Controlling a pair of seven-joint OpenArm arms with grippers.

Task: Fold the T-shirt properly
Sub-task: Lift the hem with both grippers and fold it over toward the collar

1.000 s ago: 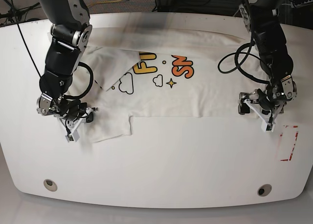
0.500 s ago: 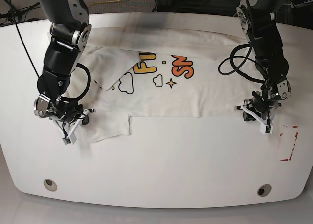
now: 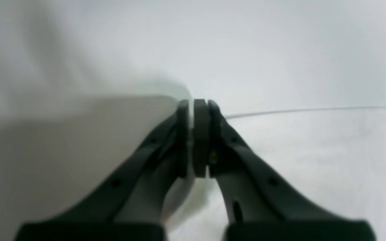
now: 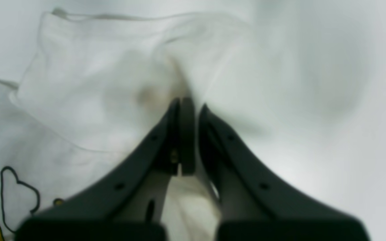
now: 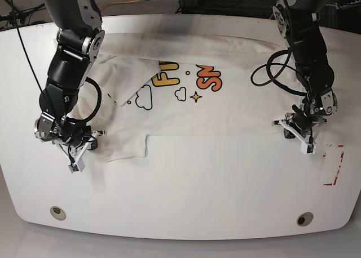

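Observation:
The white T-shirt [image 5: 225,109] lies spread across the table, its yellow-orange letters, clouds and star [image 5: 186,80] facing up and partly covered by a folded-over flap. At the shirt's right edge my left gripper [image 5: 304,141] is shut on the cloth. In the left wrist view the gripper [image 3: 194,102] pinches a thin edge of the T-shirt [image 3: 313,160]. My right gripper [image 5: 73,163] is shut on the shirt's left part near the front. In the right wrist view creases in the T-shirt [image 4: 95,100] run out from the shut gripper [image 4: 188,100].
A red tape rectangle [image 5: 333,165] marks the white table [image 5: 186,190] just right of my left gripper. Two round holes [image 5: 57,212] [image 5: 305,218] sit near the front edge. A black cable loop [image 5: 271,72] hangs off the arm on the right.
My left gripper has gone from wide open to shut on the shirt's right edge. My right gripper, staying shut, has pulled the left part of the shirt a little to the left and forward.

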